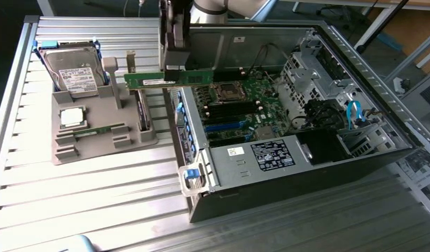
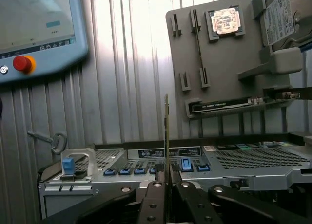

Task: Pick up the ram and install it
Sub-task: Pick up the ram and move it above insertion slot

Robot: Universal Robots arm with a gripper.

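Above case rim (image 1: 183,121), ram (image 1: 148,81) in gripper (image 1: 174,73)

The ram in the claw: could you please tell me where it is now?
In the exterior view, left of centre, the ram is clamped in the claw above the computer case wall nearest the grey parts holder.

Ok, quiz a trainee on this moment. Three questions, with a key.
1. True or false: the jaws are empty.
2. Which sits on the grey tray? A) processor B) fan C) keyboard
3. Fill in: the held ram hangs at the edge of the open computer ____.

Key: 1 false, they clamp the ram; 2 A; 3 case.
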